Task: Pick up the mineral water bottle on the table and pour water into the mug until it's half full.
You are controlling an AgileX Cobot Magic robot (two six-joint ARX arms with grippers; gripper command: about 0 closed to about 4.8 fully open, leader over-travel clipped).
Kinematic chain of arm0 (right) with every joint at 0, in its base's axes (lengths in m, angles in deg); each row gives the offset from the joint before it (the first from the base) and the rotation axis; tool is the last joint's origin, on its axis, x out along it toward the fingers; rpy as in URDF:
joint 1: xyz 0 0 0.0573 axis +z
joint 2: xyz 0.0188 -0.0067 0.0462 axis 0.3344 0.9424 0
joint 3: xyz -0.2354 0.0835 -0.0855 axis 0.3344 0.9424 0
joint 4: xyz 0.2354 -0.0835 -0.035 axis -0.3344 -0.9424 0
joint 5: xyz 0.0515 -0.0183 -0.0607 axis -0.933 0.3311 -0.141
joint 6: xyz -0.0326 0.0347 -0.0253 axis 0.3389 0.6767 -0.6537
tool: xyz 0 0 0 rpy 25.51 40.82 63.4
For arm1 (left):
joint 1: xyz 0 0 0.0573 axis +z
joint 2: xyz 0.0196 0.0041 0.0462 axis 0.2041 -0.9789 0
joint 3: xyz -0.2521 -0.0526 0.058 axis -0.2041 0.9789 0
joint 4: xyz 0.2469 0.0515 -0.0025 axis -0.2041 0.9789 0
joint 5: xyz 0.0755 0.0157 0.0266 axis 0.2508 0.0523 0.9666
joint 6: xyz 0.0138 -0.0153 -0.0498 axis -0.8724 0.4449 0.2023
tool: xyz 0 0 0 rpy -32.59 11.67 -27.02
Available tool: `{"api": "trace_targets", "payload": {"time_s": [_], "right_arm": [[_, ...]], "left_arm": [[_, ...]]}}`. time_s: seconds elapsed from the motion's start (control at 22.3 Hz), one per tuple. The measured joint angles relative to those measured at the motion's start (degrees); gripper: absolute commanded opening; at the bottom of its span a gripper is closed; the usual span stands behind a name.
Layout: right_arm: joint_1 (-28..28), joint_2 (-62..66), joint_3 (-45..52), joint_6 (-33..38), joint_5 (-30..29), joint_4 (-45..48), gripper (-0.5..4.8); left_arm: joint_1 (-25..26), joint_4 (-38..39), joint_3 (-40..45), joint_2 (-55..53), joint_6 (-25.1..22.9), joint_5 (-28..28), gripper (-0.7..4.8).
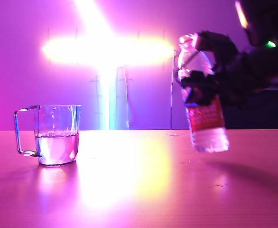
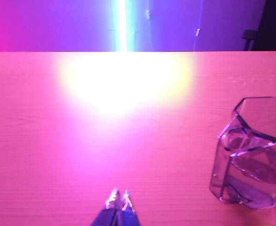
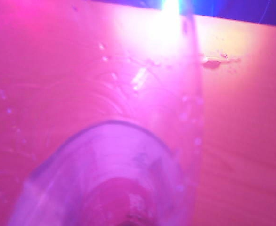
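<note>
Pink-lit table [image 1: 143,190], one mug [image 1: 57,135] standing half full of water [image 1: 58,147] at left. Left gripper [image 2: 119,200] low over bare tabletop, tips pinched together, empty. Right gripper [image 1: 210,78] holds one bottle [image 1: 206,118], lifted, tilted.

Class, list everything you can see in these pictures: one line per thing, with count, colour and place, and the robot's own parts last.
mug: one, clear, about half full of water, left on the table.
mineral water bottle: one, clear with a red label, tilted, held above the table on the right.
table: one, pink-lit, across the foreground.
water drops: a few, clear, on the table.
left gripper: one, shut, low over the table beside the mug.
right gripper: one, dark, holding the bottle.
</note>
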Motion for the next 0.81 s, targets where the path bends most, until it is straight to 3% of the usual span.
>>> {"api": "trace_targets", "payload": {"time_s": [0.27,0.58,0.81], "right_arm": [[-0.5,0.0,7.5,0.2,-0.7,11.3,2.16],[-1.1,-0.1,11.3,0.2,-0.4,17.1,2.21],[-5.0,-0.1,13.7,0.2,-0.3,20.9,2.35]], "left_arm": [[2.2,0.0,0.0,0.0,0.0,0.0,-0.02],[2.7,0.0,0.0,0.0,0.0,0.0,-0.02],[2.7,0.0,0.0,0.0,0.0,0.0,-0.02]]}}
